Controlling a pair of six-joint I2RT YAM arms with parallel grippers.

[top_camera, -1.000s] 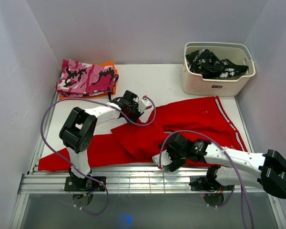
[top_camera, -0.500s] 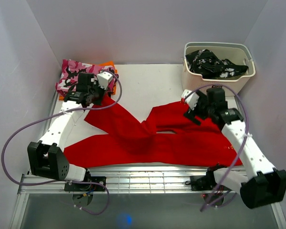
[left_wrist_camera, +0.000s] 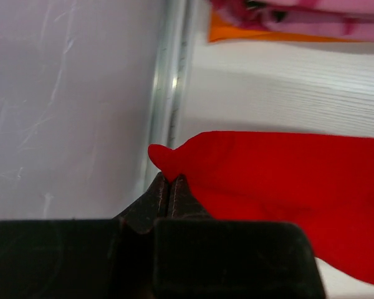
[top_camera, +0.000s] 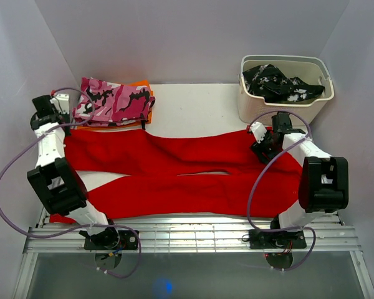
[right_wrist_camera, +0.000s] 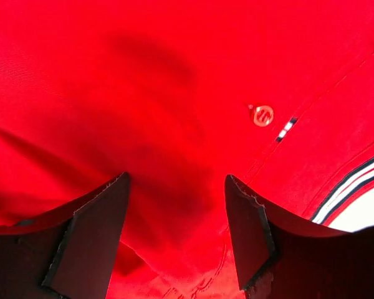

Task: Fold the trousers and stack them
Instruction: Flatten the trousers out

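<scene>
The left arm has swung out to the table's left edge and drawn the trousers [top_camera: 174, 168] from a crumpled cross into a long flat band. The right arm has folded back over their right end.

The near leg runs along the table's [top_camera: 193, 106] near edge, the far leg just beyond it, a thin slit of white tabletop between them. The right gripper [top_camera: 263, 144] hangs over the waist end, jaws spread; its wrist view shows the fingers [right_wrist_camera: 93, 237] apart above red cloth with a small round button [right_wrist_camera: 262, 115] and striped trim [right_wrist_camera: 355, 184]. The left gripper [top_camera: 47, 112] pinches the tip of the far leg, jaws pressed together on it.

At the far-left corner a pink camouflage garment [top_camera: 112, 99] lies on orange cloth [top_camera: 146, 116]. At the far-right corner a cream basket [top_camera: 280, 109] holds a black-and-white garment [top_camera: 280, 84].
</scene>
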